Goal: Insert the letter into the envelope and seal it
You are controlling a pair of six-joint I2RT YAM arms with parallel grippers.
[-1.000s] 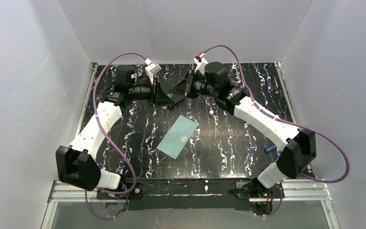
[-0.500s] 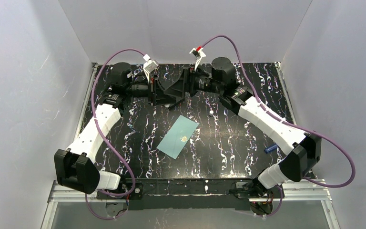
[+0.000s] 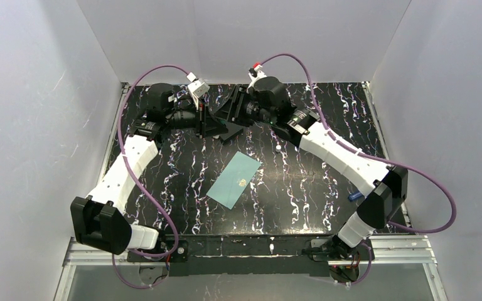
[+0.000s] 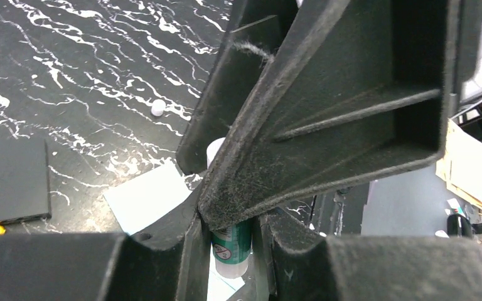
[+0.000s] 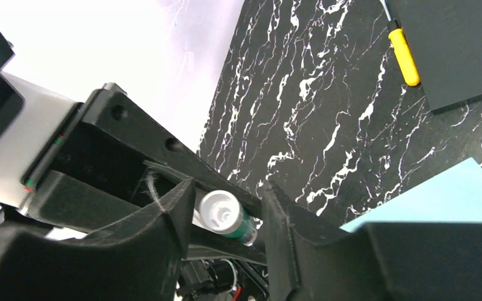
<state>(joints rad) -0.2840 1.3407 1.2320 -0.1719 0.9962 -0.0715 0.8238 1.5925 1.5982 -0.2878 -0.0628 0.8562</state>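
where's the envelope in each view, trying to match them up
top external: the envelope lies flat near the picture's centre.
left wrist: its pale corner shows lower left.
right wrist: a pale blue corner at the lower right.
shared landmark: green-and-white tube, low near centre in both wrist views.

Your top camera looks steeply down from the near edge, taking in the whole bench (image 3: 301, 182). Both wrist cameras press close behind their fingers (image 5: 132, 251), facing one another, sharing that green-white tube (image 5: 226, 216).
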